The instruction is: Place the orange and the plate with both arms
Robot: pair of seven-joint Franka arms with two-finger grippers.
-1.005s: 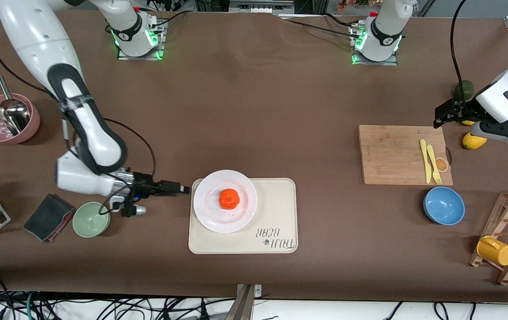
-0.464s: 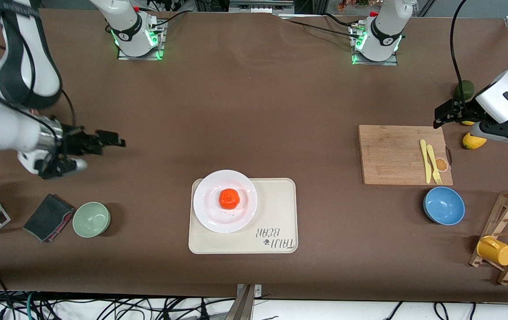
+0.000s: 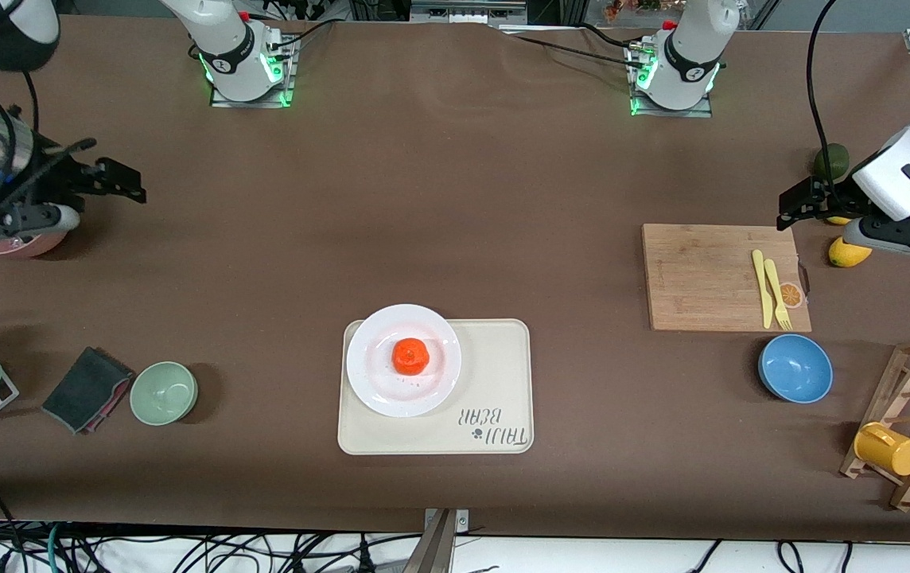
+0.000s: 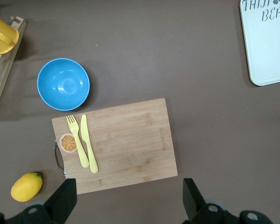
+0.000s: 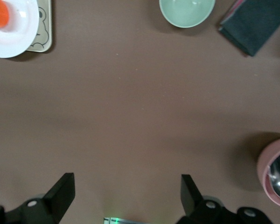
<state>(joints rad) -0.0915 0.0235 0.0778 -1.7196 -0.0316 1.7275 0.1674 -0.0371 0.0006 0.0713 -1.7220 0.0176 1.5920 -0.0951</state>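
The brown table [image 3: 455,199] is holding everything, and the cream tray [image 3: 495,382] is lying near the front camera in the middle. The white plate [image 3: 403,390] is sitting on the tray, at its end toward the right arm, with its rim hanging a little over the tray's edge. The orange [image 3: 410,356] is resting in the middle of the plate, so it looks like the job is finished and nothing needs carrying now. The right gripper [image 3: 125,179] is hanging up in the air over the right arm's end of the table, beside the pink bowl [image 3: 13,243]. Its two fingers are spread wide apart and are holding nothing. The left gripper [image 3: 795,205] is hanging over the table just beside the wooden cutting board [image 3: 709,278], near a lemon [image 3: 849,253]. Its fingers are wide apart too, and empty. The left arm is waiting well away from the plate and the right arm is still moving away from it, probably so they are not bumping it.
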